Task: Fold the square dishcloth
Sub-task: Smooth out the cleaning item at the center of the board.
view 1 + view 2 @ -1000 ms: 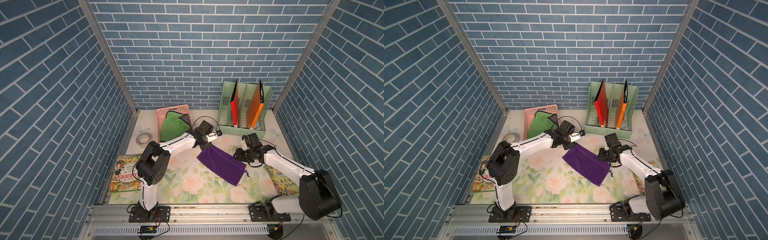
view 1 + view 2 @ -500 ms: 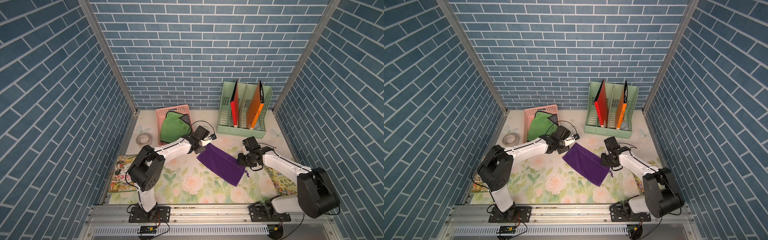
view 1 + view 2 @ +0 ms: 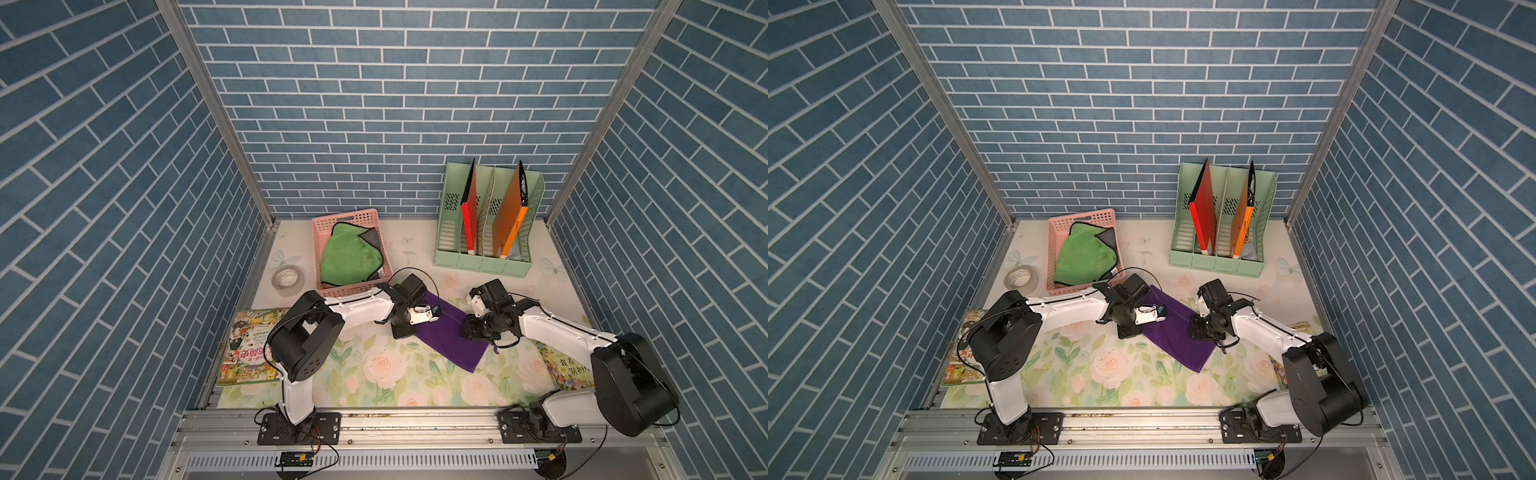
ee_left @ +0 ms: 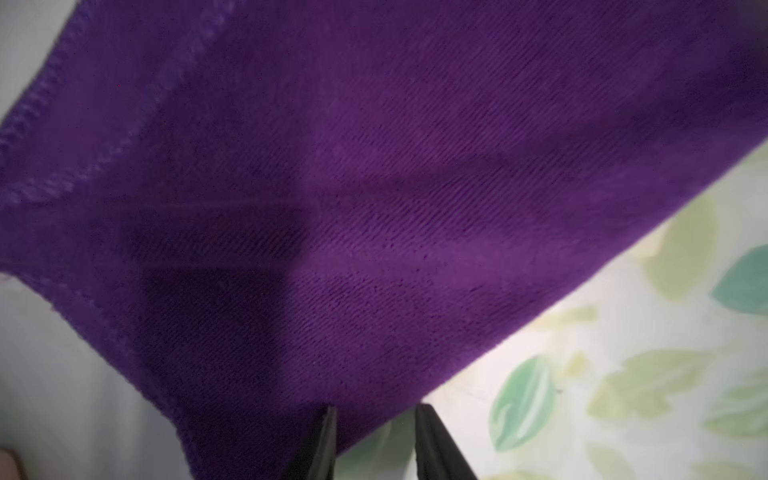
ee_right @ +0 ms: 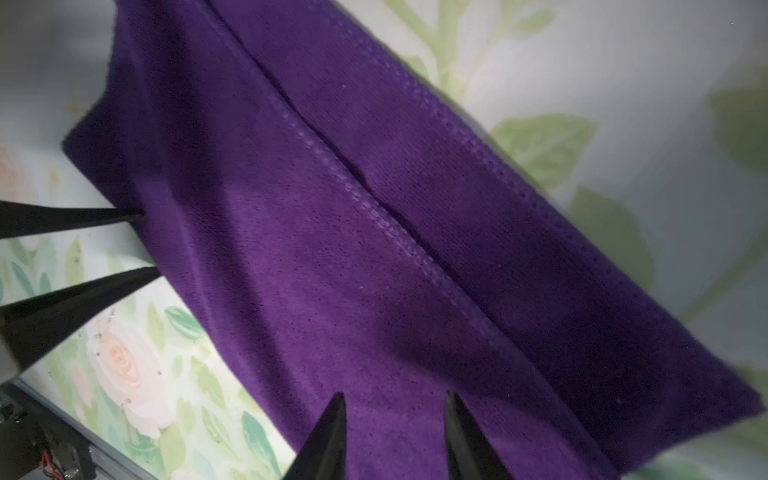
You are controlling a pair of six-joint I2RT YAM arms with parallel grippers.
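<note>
lying in the middle of the floral mat [image 3: 374,376], a little to the right: the purple dishcloth [image 3: 451,338], already doubled into a long strip, running from far-left to near-right.

at its left side, low on the mat, the left gripper [image 3: 409,330]. in the left wrist view, fingertips [image 4: 328,428] parted by a narrow gap, nothing between them, pointing just at the cloth edge. at its right side, the right gripper [image 3: 467,332], also parted a little and empty, tips over the fabric in the right wrist view.

possible troubles, only as judgement:
- pinching the top layer alone, because of the upper hem [image 5: 374,208] sitting inside from the lower one; would then open the first fold instead of making the second.
- pushing the strip sideways and wrinkling it, if closing with tips flat on the mat and not under the edge.
- a skewed fold, if lifting the two sides unevenly.
- little room between both grippers, so danger of bumping when carrying one side over.
</note>
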